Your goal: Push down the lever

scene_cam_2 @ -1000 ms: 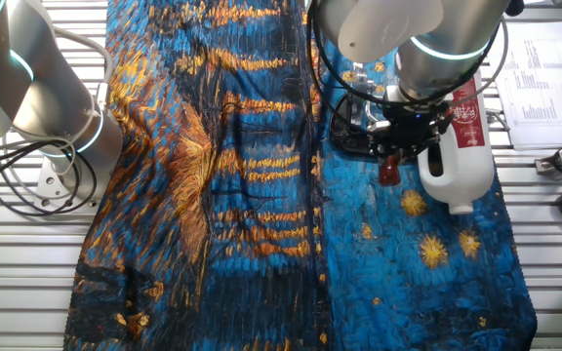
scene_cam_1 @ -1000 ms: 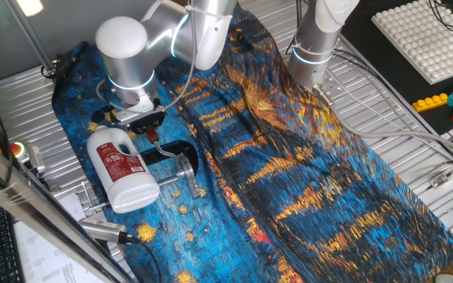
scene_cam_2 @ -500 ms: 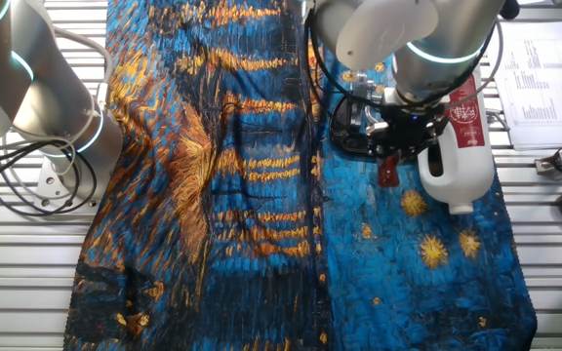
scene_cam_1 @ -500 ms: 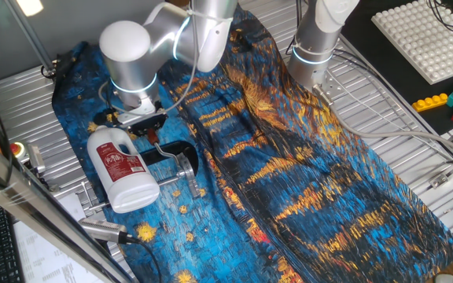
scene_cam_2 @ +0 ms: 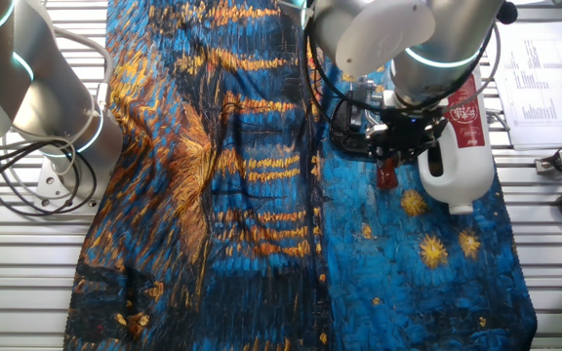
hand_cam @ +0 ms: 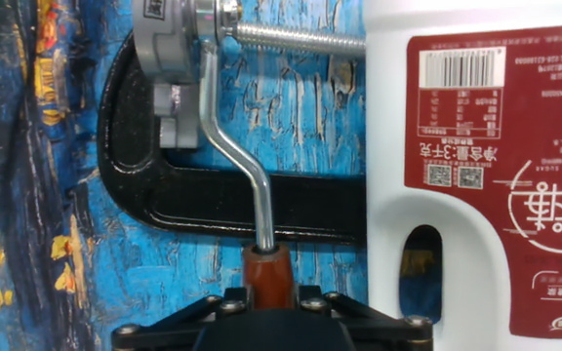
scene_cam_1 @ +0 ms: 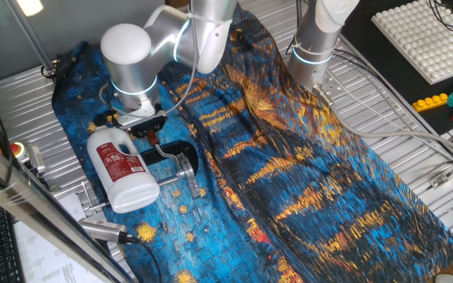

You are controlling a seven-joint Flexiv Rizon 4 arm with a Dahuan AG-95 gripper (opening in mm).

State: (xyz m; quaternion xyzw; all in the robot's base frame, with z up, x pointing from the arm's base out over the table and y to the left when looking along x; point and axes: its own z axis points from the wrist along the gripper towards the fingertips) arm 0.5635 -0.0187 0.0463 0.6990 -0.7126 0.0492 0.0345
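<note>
While the gripper point(hand_cam: 266, 297) hangs over the blue patterned cloth point(scene_cam_1: 289, 157), its jaws sit at either side of the red cap of the lever point(hand_cam: 247, 171); whether they pinch it or merely flank it cannot be told. From the cap, the lever's bent silver rod runs away from the jaws to a grey joint on the black clamp point(hand_cam: 213, 200). Just to one side of the jaws lies a white bottle point(hand_cam: 476, 175) with a red label.
</note>
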